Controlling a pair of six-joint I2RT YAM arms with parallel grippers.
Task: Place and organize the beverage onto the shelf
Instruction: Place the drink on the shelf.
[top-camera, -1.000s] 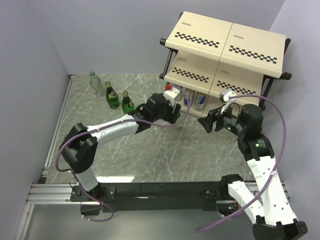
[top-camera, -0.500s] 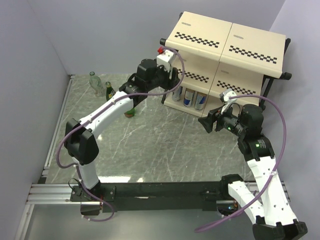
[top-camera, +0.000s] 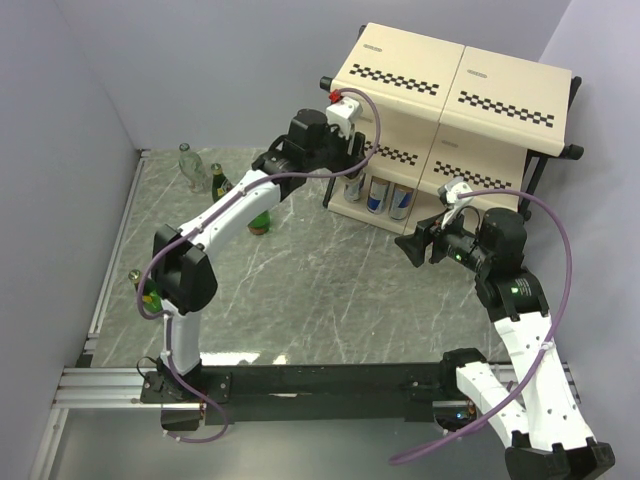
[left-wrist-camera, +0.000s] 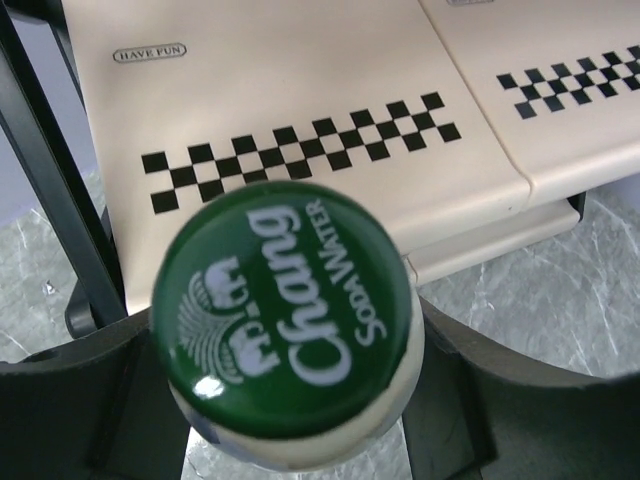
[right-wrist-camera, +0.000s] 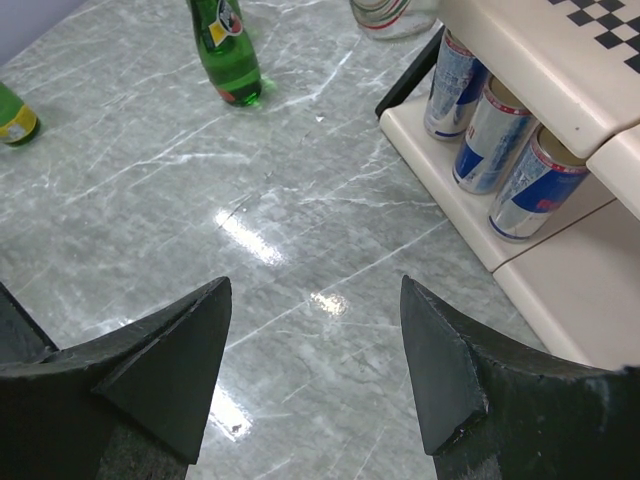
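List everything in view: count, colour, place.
Shelf: 1, cream boards with black check strips, black frame, far right of table.
Cans: 3, silver-blue, in a row on the bottom tier, left end.
Green bottles: 3; two on the far left of the table, one mostly hidden behind the left arm's elbow.
Clear bottle: 1, standing in the far-left corner.
Chang bottle: 1, clear with a green cap, held at the shelf's left end.
Table: 1, grey marble.
Left fingers: black, shut on the Chang bottle.
Right fingers: black, open, empty, over the table near the cans.
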